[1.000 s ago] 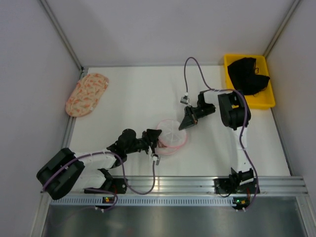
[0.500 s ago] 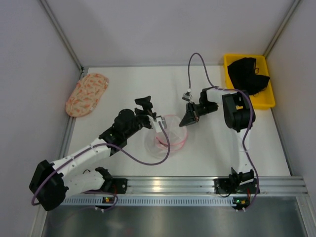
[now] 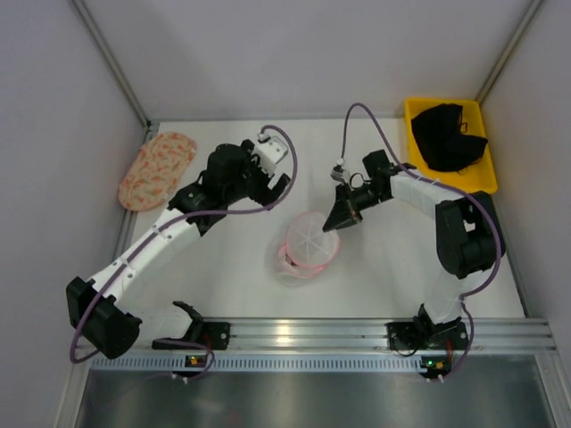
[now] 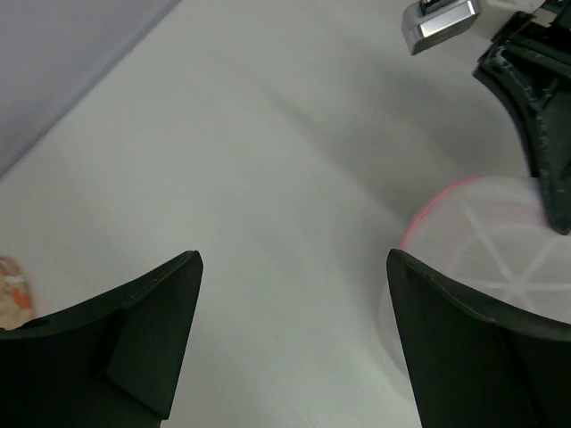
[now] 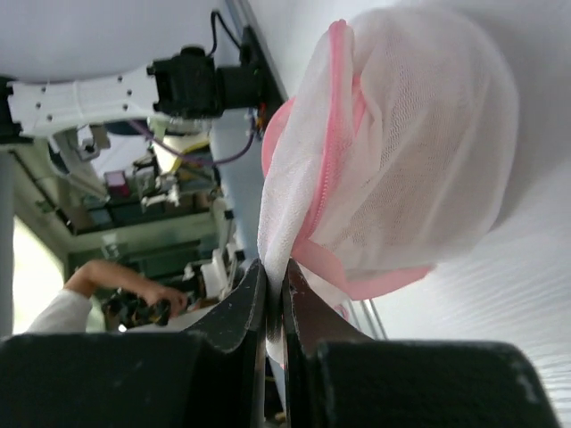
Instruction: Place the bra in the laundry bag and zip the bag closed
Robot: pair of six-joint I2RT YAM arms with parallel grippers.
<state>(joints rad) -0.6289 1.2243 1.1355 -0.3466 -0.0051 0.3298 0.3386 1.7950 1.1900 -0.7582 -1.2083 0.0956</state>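
Note:
The laundry bag [image 3: 305, 247] is a round white mesh pouch with a pink zip rim, near the middle of the table. Pink trim, part of the bag, shows through its mesh [image 5: 393, 267]. My right gripper [image 3: 335, 223] is shut on the bag's upper right edge; in the right wrist view the jaws [image 5: 275, 290] pinch white mesh beside the pink zip [image 5: 332, 143]. My left gripper [image 3: 278, 189] is open and empty, up and left of the bag. In the left wrist view [image 4: 294, 267] the bag's pink rim [image 4: 446, 192] lies to the right of the open fingers.
A yellow bin [image 3: 482, 183] holding a black garment [image 3: 451, 134] stands at the back right. A peach patterned oval fabric piece [image 3: 156, 169] lies at the back left. Grey walls close the left, back and right. A metal rail runs along the near edge.
My left arm has let go of the bag's left side and swung up and back, away from it, with its jaws open. My right gripper has stayed shut on the bag, which shifted slightly.

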